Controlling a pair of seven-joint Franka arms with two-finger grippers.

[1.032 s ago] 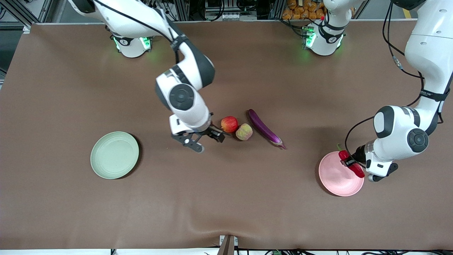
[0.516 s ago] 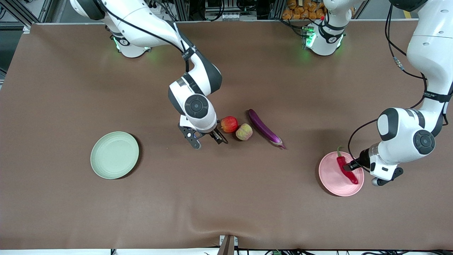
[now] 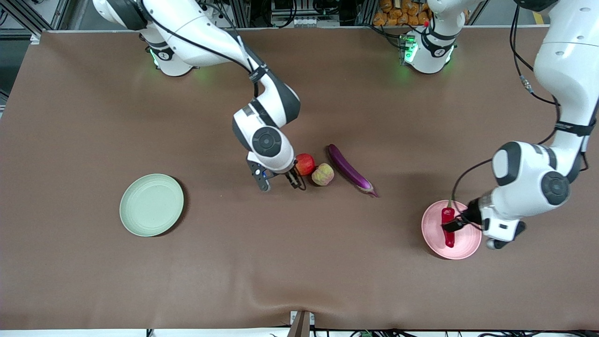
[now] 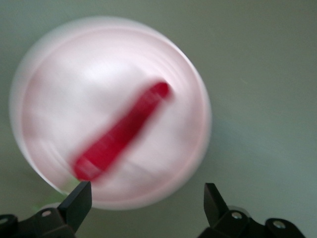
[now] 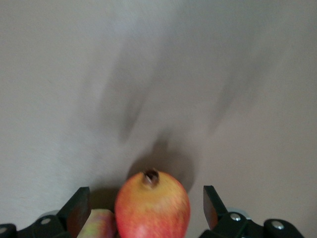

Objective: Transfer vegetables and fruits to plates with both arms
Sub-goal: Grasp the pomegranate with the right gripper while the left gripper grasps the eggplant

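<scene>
One of four done: chili pepper (image 3: pixel 448 227) lying on pink plate (image 3: pixel 463 248), left tool (image 4: pixel 147 198) above it, spread wide, empty; right tool (image 5: pixel 146 201) wide open astride pomegranate (image 3: pixel 306 164), not gripping; yellow-green fruit (image 3: pixel 323 174) and eggplant (image 3: pixel 350 171) mid-bench beside it; green plate (image 3: pixel 151 204) bare.

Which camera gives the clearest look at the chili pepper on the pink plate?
The front view: the chili pepper lies sharp on the pink plate, green stem visible, with the open left gripper over it. The left wrist view shows it larger but blurred. The right wrist view shows none of it.
</scene>
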